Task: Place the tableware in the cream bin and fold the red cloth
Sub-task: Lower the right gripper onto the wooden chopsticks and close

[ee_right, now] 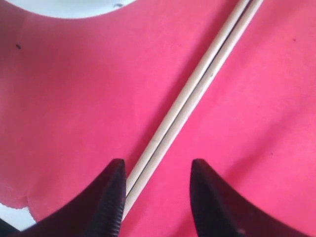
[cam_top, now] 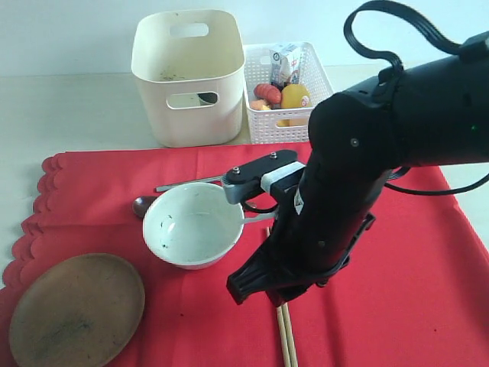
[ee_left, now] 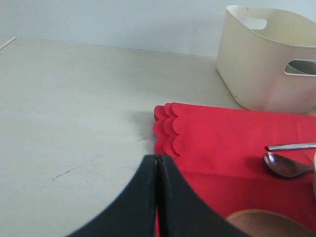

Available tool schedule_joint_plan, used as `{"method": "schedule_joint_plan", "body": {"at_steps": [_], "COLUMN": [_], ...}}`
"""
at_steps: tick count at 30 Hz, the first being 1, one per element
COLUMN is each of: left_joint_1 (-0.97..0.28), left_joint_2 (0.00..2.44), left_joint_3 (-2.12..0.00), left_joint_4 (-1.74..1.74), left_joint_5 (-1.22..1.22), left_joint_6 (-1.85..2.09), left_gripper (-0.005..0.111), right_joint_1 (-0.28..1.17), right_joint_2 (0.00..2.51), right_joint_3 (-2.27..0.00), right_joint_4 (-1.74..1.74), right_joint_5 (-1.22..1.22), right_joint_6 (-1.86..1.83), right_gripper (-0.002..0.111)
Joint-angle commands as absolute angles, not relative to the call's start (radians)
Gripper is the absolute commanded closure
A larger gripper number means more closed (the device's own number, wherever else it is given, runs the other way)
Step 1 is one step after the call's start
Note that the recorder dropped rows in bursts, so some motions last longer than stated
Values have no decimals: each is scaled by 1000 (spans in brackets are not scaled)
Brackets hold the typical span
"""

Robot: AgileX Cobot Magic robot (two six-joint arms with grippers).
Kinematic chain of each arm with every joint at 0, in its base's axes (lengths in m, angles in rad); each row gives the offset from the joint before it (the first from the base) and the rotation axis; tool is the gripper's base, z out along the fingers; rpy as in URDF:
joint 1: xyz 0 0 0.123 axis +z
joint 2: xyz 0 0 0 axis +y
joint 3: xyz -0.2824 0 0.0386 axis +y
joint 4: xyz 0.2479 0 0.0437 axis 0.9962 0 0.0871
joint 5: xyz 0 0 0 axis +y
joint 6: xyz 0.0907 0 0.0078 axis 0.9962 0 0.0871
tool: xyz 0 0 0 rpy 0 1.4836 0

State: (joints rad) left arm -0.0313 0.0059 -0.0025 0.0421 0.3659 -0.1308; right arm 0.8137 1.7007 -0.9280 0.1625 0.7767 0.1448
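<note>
The red cloth (cam_top: pixel 397 290) lies spread flat, its scalloped edge (ee_left: pixel 165 131) on the left. On it are the speckled bowl (cam_top: pixel 192 225), the wooden plate (cam_top: pixel 76 310), the dark spoon (ee_left: pixel 286 165), the steel knife (cam_top: pixel 187 183) and the chopsticks (ee_right: pixel 197 89). My right gripper (ee_right: pixel 157 165) is open, low over the cloth, with the chopsticks lying between its fingers, close to one of them. My left gripper (ee_left: pixel 157 157) is shut on nothing, short of the cloth and the plate. The cream bin (cam_top: pixel 187 76) stands behind the cloth. I cannot make out the steel cup.
A white lattice basket (cam_top: pixel 286 92) with toy food and a milk carton stands right of the cream bin. My right arm (cam_top: pixel 359 176) covers the cloth's middle and part of the knife. Bare table (ee_left: pixel 74 108) lies left of the cloth.
</note>
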Motion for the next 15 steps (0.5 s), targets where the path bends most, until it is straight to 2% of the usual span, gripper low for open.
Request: {"method": "schedule_joint_plan", "body": {"at_steps": [1, 15], "left_joint_1": [-30, -30], "left_joint_2": [0, 0], "left_joint_3": [0, 0], "left_joint_4": [42, 42], "left_joint_5": [354, 354], "left_joint_6": [-131, -129], "left_gripper": [107, 107], "right_joint_1": [814, 814], "right_joint_2": [1736, 1850], "right_joint_3": [-924, -924], "right_joint_4": [166, 161], "right_joint_5": [731, 702], "right_joint_6": [143, 184], "right_gripper": [66, 66]}}
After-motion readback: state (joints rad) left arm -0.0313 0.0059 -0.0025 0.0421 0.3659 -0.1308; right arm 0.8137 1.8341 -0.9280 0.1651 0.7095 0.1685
